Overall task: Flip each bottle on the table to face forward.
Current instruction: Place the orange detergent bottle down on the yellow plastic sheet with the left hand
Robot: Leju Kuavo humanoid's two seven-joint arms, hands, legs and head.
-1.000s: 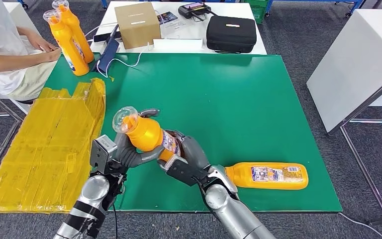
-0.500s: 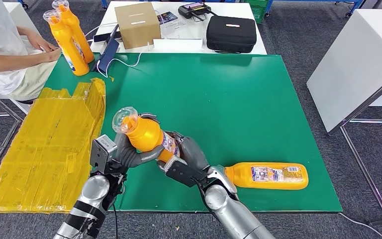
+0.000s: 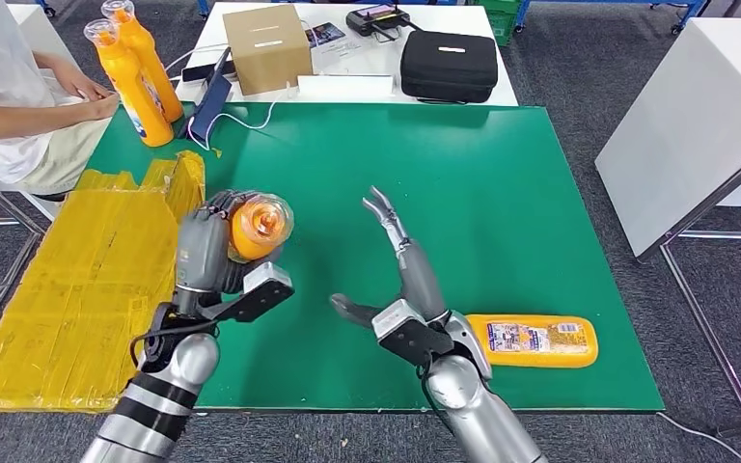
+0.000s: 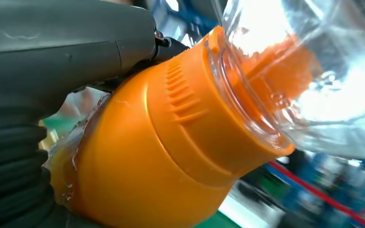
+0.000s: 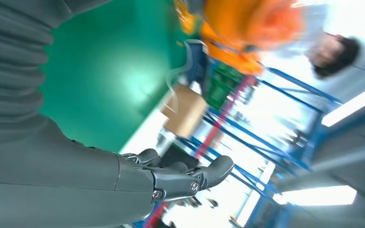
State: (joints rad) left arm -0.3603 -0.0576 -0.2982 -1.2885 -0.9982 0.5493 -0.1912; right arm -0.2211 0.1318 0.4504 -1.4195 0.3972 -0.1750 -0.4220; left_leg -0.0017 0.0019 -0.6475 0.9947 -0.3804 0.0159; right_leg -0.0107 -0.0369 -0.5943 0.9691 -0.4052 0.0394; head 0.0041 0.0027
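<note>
Closest in: right hand (image 3: 400,289) hovering over the near part of the green table (image 3: 502,193), fingers spread wide and stretched forward, holding nothing. Same story in the right wrist view, fingers (image 5: 190,178) apart with only background past them.

Just right of that arm, lying bottle (image 3: 531,340) flat on its side near the table's front edge, label up, neck end tucked behind the wrist. Not touched by anything. Looks like rigid moulded plastic, smooth and probably a bit slick, so likely to roll if nudged on the round side. Best bet: wrap around the mid body at the label, not the neck, and not the clear cap.

Over on the left, left hand (image 3: 214,253) clamped around the held bottle (image 3: 256,224), lifted off the table and tipped so the clear cap points at the camera. Left wrist view shows the thumb and fingers around the orange shoulder (image 4: 138,161) right below the ribbed collar. Can't tell how full. Clear cap looks thin, probably the fragile bit, so worth keeping squeeze off it.

Left of that, crumpled yellow sheet (image 3: 87,280) lying flat along the table's left edge.

Far corner: two more bottles (image 3: 135,77) already standing upright, next to a seated person's hand (image 3: 96,95).
</note>
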